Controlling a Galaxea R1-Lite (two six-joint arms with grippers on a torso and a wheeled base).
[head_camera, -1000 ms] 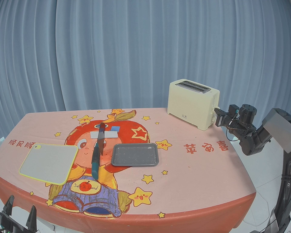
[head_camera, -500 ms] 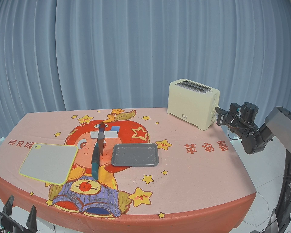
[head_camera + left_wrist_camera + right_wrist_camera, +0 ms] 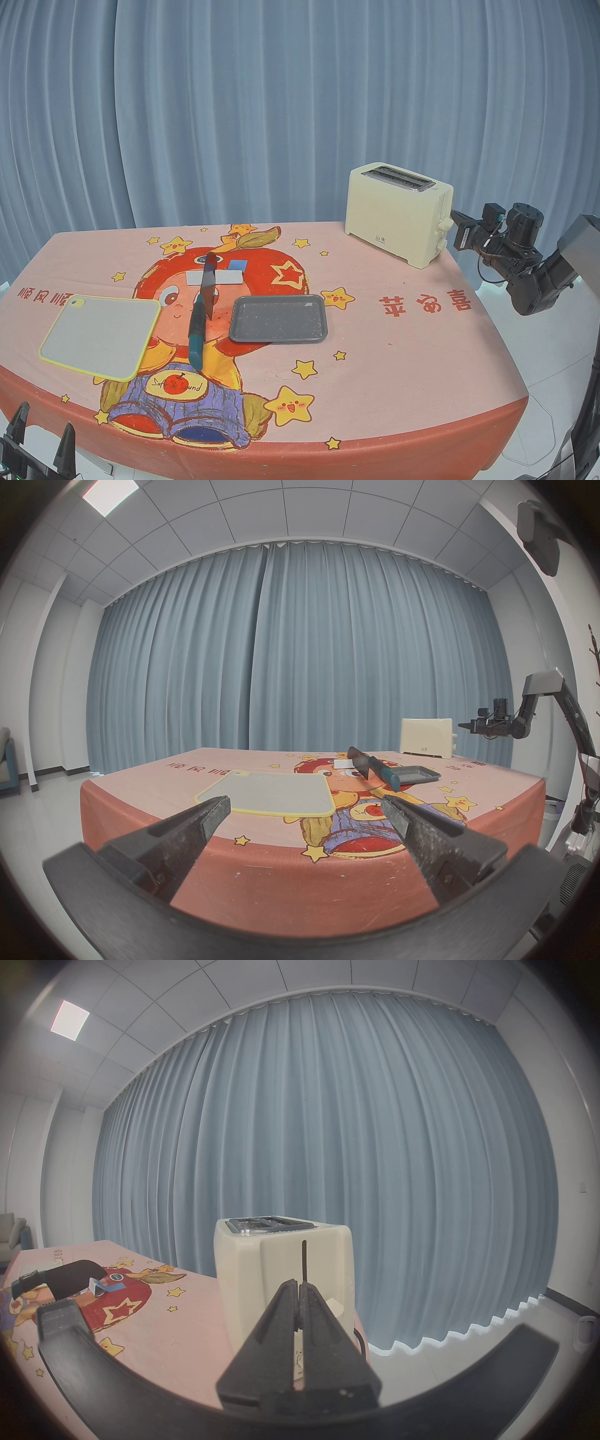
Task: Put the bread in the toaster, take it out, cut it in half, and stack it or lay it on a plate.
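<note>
Lower left corner: left claw (image 3: 40, 432), partly cut off by the frame edge, fingers spread wide and empty. On the tabletop (image 3: 400, 375), from left to centre: cutting board (image 3: 100, 334), teal-handled knife (image 3: 199, 315), dark tray (image 3: 279, 319). Red characters are printed on the cloth at centre right. Farther back, right of centre: cream toaster (image 3: 397, 215). A small dark mark on its front is too small to make out, and the slot interiors are too dark to see into. Right edge: right claw (image 3: 461, 230), fingers pressed together on nothing, now apart from the toaster's end, which it touched a second ago.
</note>
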